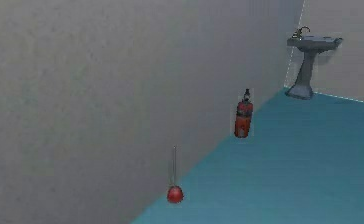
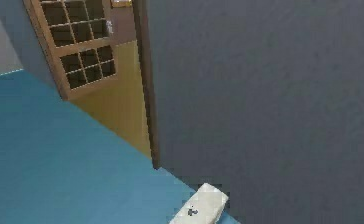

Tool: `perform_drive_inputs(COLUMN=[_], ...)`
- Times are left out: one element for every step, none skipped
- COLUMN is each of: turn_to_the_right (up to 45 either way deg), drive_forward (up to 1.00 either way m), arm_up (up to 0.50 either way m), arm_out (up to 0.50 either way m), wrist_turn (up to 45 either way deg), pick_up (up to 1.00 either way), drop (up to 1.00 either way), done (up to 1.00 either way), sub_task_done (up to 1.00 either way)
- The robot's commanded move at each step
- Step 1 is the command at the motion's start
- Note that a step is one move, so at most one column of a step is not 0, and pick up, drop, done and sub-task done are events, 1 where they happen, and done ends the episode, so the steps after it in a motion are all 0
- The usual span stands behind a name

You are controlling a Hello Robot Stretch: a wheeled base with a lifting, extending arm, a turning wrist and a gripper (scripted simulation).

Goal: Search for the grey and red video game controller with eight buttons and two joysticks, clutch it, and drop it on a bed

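How the claw stands cannot be told from these frames, and neither can the whereabouts of the grey and red video game controller. At 6 o'clock in the arm side view, on the bottom edge, sits a small white block with black marks, with the teal floor behind it.

In the forward view a plain grey wall runs from 9 o'clock up towards 1 o'clock, meeting the floor along a slanted line. Open floor spreads from 6 o'clock to 3 o'clock. A red cylinder-shaped fire extinguisher stands at the wall's foot just right of centre. A red rubber plunger with a thin upright handle stands at 6 o'clock, also close to the wall. A pale pedestal sink stands in the far corner at 2 o'clock; what its basin holds cannot be made out.

In the arm side view a brown wooden door with a grid of dark panes stands at 11 o'clock, beside a dark grey wall from 12 to 4 o'clock
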Motion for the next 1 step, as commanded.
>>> perform_drive_inputs(turn_to_the_right=[33.0], drive_forward=[0.00], arm_up=[0.00], arm_out=[0.00], wrist_turn=[0.0], pick_up=[0.00], drop=[0.00], done=[0.00], sub_task_done=[0.00])
